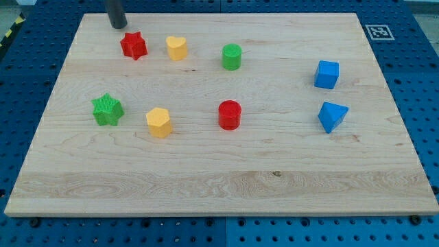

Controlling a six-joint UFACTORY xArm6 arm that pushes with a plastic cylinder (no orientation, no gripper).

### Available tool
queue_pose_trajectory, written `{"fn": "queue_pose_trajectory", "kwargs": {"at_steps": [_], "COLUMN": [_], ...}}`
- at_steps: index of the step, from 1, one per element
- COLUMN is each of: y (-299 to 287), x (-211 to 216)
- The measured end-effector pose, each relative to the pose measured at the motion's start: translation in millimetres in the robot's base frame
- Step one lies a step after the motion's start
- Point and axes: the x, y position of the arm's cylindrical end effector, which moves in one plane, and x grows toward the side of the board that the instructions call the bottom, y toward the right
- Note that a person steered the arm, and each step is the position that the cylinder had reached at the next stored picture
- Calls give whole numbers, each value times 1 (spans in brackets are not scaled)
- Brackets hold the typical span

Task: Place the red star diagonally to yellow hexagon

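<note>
The red star [134, 46] lies near the view's top left of the wooden board [219, 185]. The yellow hexagon [158, 123] lies lower, below and a little right of the star. My tip [119, 26] stands just above and left of the red star, close to it but apart, near the board's top edge.
A yellow heart-like block [177, 48] sits right of the red star. A green cylinder [232, 57] is further right. A green star [107, 110] is left of the hexagon, a red cylinder [230, 114] right of it. A blue cube [327, 74] and a blue wedge-like block [332, 116] are at the right.
</note>
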Motion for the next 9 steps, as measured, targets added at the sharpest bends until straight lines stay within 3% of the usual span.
{"fn": "queue_pose_trajectory", "kwargs": {"at_steps": [2, 3, 5, 7, 9], "y": [-20, -15, 53, 61, 62], "x": [19, 64, 110, 27, 66]}}
